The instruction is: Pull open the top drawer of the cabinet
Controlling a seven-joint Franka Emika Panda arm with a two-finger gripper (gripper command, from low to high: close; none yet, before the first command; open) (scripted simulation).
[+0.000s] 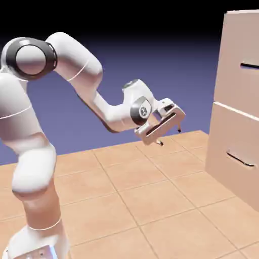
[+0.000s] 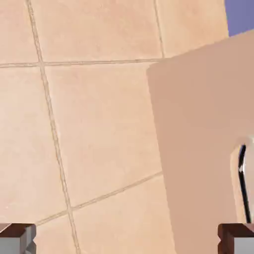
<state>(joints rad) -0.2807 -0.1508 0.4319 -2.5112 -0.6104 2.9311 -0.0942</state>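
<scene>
Exterior view first, from its left edge: the white arm (image 1: 35, 152) rises from the lower left corner, bends over at a high shoulder and reaches rightward, ending in the claw (image 1: 170, 135) that hangs above the tiled floor (image 1: 126, 202). The claw is tipped downward rather than level, its two fingers spread wide with nothing between them, which reads as a posture of readiness for a handle not yet reached. Open air separates it from the cabinet (image 1: 230, 60), which stands at the right edge, well apart from the claw. On that cabinet the top drawer (image 1: 243, 86) sits flush and closed, higher than the claw, its dark bar handle (image 1: 250, 65) only partly inside the frame; the lower drawer (image 1: 235, 157) below it carries a matching handle (image 1: 240, 159). In the hand view, again from the left, one grey fingertip (image 2: 18, 238) shows at the bottom corner, then a wide stretch of tiles, then the cabinet's beige side filling the right, with a dark bar at the edge; which drawer that bar belongs to I cannot tell. The other fingertip (image 2: 237, 238) sits at the bottom right, confirming the wide spread. My judgement is that the task is barely begun: the claw would need to rise, level out and approach the upper handle.
</scene>
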